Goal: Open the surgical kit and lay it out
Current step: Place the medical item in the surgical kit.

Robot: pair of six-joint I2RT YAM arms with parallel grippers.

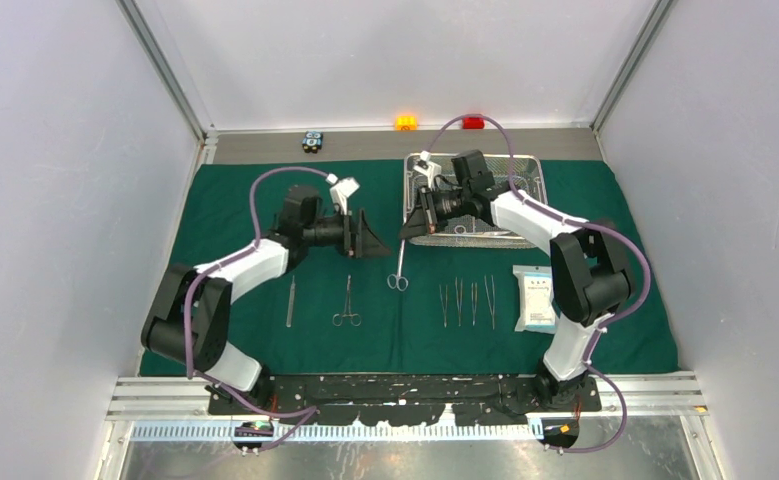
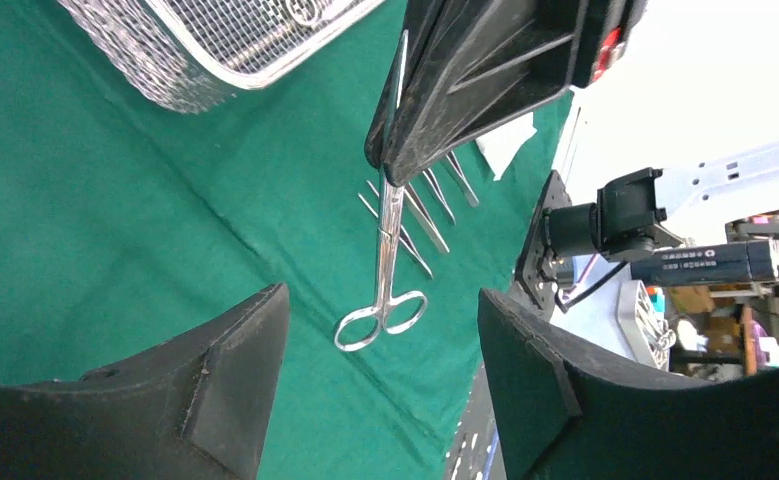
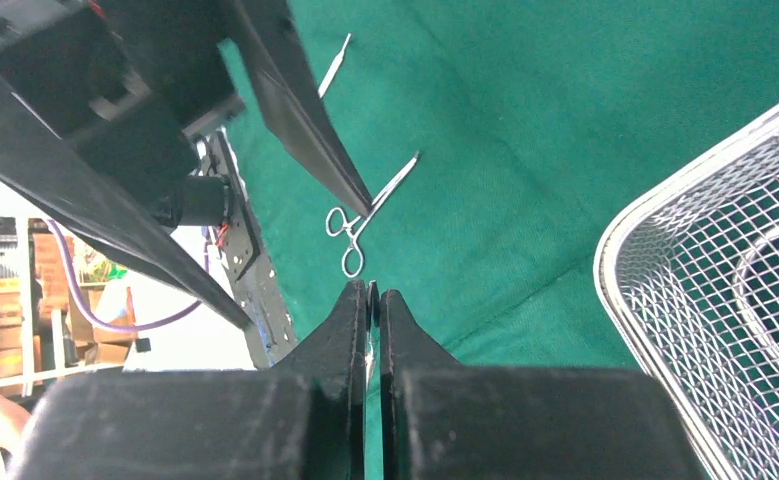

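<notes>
Nearest the viewer, two arms are bolted at the table's front edge, the left arm and the right arm. Both reach inward over a dark green cloth spread flat across most of the table. Right of centre, toward the back of the cloth, stands a wire-mesh tray, with the right arm's wrist over its near-left part. The left claw is turned sideways toward the middle, its fingers spread wide with nothing between them. From its wrist camera, the two black pads frame the scissors beyond without touching them. The right claw points mostly sideways, to the left, by the tray's near-left corner, fingers pressed together on the blade end of the scissors. These hang with ring handles lowest, over the cloth between the two claws; whether the rings touch the cloth is not clear. A white-blue packet lies flat on the cloth near the right arm's elbow. Left of it, four thin tweezers lie side by side in a row, apart from one another. Further left, ring-handled forceps lie on the cloth, and beside them a slim straight steel tool. Beyond the cloth, at the back, sit three small blocks: a black-blue block, an orange block and a red block.
</notes>
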